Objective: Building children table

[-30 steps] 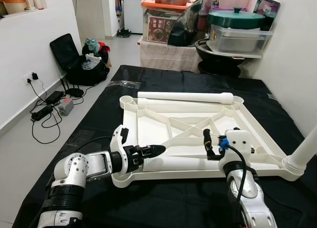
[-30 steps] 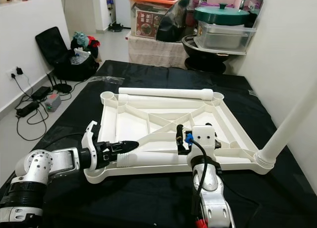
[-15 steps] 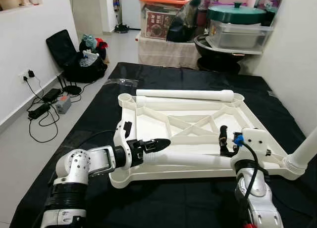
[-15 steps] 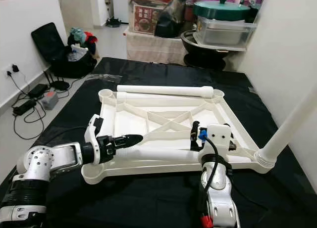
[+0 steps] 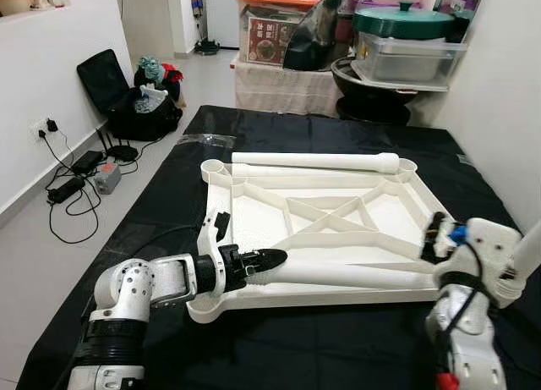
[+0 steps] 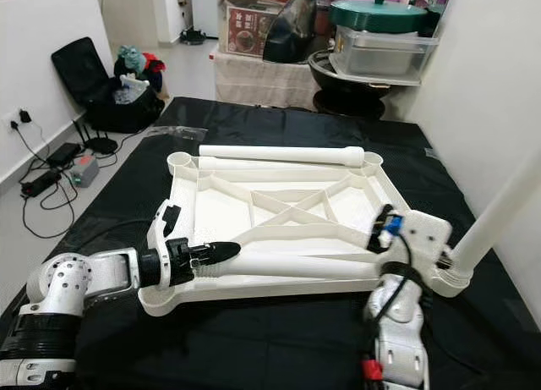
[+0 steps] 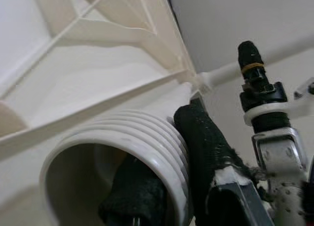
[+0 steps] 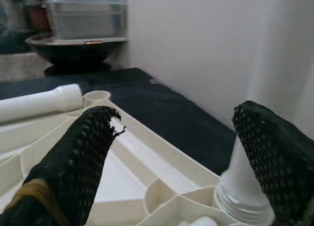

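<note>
My left gripper (image 5: 264,260) clamps the ribbed end of a white table leg (image 5: 355,275), one finger inside its opening, the leg lying along the upturned tabletop's (image 5: 338,212) near edge. My right gripper (image 8: 181,152) hangs spread and empty above the tabletop's corner where another leg (image 8: 240,187) stands upright.

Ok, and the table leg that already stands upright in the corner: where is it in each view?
Left eye: upright leg at the right edge.
Right eye: right side, rising from the corner.
Left wrist: thin slanted tube far beyond the gripped lying leg.
Right wrist: close ahead, large.
Shared landmark: the white tabletop whose corner holds it.
</note>
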Controlling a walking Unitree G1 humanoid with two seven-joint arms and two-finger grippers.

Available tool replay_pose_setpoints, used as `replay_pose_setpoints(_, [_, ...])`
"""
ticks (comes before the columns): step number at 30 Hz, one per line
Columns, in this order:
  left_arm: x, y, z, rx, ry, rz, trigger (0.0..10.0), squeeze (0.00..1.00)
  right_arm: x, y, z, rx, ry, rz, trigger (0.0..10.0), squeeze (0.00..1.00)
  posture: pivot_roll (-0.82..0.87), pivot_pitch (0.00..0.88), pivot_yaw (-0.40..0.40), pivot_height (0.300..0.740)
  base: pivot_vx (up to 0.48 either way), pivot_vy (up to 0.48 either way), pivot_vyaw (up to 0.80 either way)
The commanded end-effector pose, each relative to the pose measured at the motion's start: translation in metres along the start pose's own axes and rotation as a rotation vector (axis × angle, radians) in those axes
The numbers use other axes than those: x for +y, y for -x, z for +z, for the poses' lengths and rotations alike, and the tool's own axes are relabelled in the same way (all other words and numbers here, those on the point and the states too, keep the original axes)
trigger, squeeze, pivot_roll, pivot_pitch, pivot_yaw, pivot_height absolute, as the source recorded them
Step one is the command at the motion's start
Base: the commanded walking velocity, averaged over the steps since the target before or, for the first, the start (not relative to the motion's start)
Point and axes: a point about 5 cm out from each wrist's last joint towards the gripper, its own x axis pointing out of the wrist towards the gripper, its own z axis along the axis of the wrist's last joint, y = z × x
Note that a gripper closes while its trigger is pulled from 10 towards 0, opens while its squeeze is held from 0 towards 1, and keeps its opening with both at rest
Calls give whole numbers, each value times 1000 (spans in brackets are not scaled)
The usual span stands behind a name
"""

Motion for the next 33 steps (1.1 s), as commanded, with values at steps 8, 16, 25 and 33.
replay_pose_setpoints(8, [6,10,11,-91,-23,59,0,0,-13,-8,8,-9,-176,-75,10000,0,-1,0,-51,740,0,0,0])
replay_pose_setpoints(16, [5,39,30,-253,-54,46,0,0,-11,-13,-5,126,-407,-80,10000,0,19,0,-73,740,0,0,0])
replay_pose_setpoints(25, [-13,45,36,-310,-124,-56,1176,0,26,-6,-20,352,-729,125,10000,0,26,0,-78,740,0,0,0])
replay_pose_setpoints(33, [-17,55,32,-331,-165,-110,5765,0,41,0,-19,419,-876,241,10000,0,30,0,-80,740,0,0,0])
